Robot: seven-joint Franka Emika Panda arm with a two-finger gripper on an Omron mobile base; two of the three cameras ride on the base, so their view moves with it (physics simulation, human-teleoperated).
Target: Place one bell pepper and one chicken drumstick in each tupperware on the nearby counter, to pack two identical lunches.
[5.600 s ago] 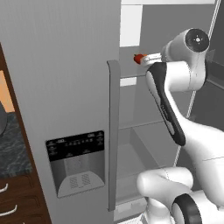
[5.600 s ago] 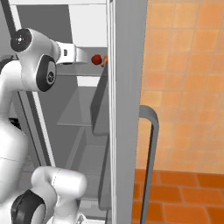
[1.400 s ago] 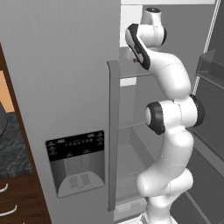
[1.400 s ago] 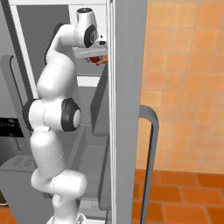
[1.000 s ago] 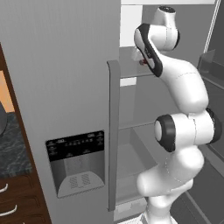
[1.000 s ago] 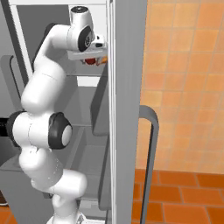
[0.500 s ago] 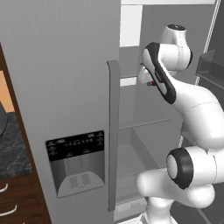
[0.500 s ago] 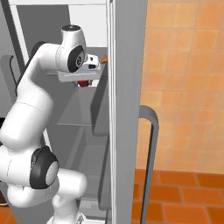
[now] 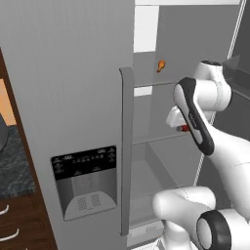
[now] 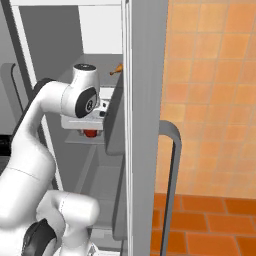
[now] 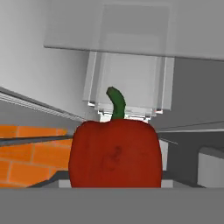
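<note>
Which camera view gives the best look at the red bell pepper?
The hand view: the bell pepper is large there, with its green stem clear. Both base views give just a small red patch under the gripper.

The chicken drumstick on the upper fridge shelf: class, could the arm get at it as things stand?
Probably not yet. The gripper is shut on a bell pepper, so its jaws are occupied. The chicken drumstick lies uncovered on the shelf above, otherwise unobstructed.
</note>
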